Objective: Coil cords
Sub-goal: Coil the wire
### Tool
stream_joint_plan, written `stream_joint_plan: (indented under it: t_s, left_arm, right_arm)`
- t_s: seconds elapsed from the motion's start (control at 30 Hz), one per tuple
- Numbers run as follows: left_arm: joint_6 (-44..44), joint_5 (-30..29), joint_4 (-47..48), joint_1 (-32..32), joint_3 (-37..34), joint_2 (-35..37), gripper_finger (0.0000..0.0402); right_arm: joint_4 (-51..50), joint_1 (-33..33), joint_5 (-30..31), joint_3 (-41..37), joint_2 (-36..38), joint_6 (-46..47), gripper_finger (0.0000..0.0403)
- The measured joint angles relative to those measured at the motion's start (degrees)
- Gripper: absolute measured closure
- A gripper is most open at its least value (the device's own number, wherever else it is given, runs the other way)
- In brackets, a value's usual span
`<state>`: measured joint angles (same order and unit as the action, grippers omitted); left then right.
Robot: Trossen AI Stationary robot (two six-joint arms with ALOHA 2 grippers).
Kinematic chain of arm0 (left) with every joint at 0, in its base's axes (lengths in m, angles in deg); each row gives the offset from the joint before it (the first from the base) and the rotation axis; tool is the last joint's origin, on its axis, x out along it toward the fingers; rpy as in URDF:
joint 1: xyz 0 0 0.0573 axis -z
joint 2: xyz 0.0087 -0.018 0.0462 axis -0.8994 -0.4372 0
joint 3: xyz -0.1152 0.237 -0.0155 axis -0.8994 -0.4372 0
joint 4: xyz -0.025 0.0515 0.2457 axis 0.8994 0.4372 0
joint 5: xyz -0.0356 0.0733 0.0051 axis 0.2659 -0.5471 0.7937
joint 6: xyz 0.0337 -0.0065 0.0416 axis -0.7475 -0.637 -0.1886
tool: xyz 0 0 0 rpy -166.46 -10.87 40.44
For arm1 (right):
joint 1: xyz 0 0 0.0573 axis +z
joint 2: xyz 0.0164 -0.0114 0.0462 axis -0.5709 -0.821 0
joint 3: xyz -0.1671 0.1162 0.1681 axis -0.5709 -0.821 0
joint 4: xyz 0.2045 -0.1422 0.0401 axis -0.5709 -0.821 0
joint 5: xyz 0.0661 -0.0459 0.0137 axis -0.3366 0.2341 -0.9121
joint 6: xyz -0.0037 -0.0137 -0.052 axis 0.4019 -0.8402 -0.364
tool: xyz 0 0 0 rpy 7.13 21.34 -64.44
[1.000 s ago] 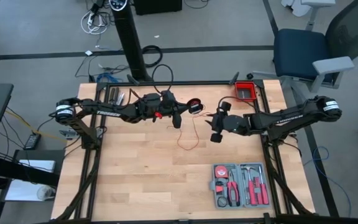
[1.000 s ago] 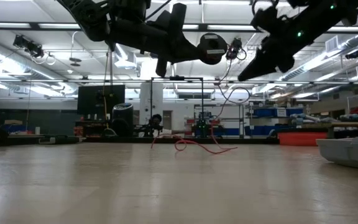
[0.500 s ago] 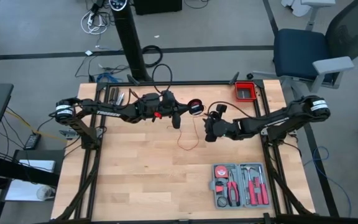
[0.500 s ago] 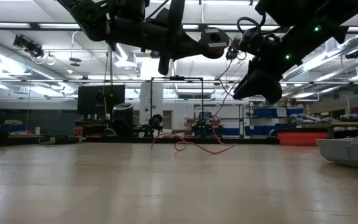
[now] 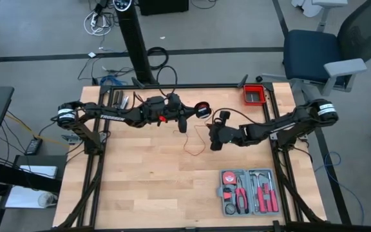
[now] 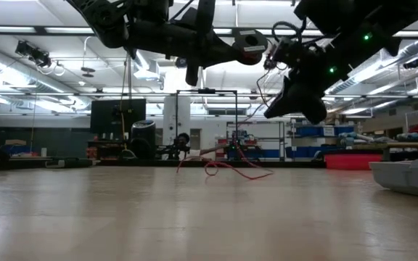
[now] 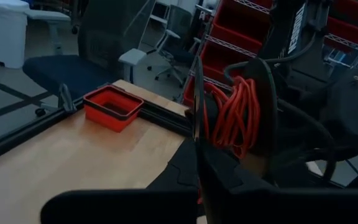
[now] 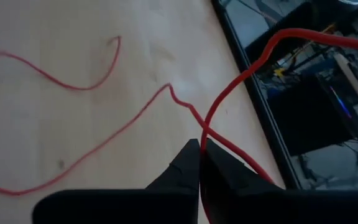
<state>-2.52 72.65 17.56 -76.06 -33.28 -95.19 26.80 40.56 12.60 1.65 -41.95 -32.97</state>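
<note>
Since a second ago the right gripper (image 5: 214,143) has been carried leftward over the middle of the table (image 5: 140,187), and its fingers, then spread, are now pressed together on the red cord (image 8: 229,81), as the right wrist view shows. One cord is counted: part is wound on a black spool (image 7: 235,115) held in the closed left gripper (image 5: 182,125) over the far middle of the table, and the rest trails in loose loops on the wood between the two grippers. Two containers are seen. A red bin (image 5: 254,95) sits at the far right corner; nothing can be made out in it. A grey tool case (image 5: 250,191) lies open at the near right edge, with red-handled tools and a tape measure laid in it. The spool's windings are shown only by the left wrist view; from above it is a small round black shape with some red. In the low view both grippers are seen raised above the table.
</note>
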Motion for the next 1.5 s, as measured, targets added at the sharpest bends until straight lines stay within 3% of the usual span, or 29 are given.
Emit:
stream_joint_plan:
  t_s: [0.4, 0.8, 1.03, 1.5]
  left_arm:
    - [-0.4, -1.5, -2.1, 0.0, 0.0, 0.0, 0.0397]
    - [-1.4, -1.5, -9.4, 0.0, 0.0, 0.0, 0.0397]
    - [-1.3, 1.6, -9.9, 0.0, 0.0, 0.0, 0.0397]
    - [-5.0, 5.0, -5.1, 0.0, 0.0, 0.0, 0.0397]
  right_arm:
    - [7.1, 2.3, -7.1, 0.2, 0.5, 2.8, 0.0401]
    - [3.2, -0.8, -9.1, 5.0, 0.1, 7.7, 0.0402]
    - [3.9, 0.7, -21.8, 5.0, 0.1, 10.9, 0.0396]
    - [0.2, -0.1, -22.8, 4.9, 0.1, 14.0, 0.0359]
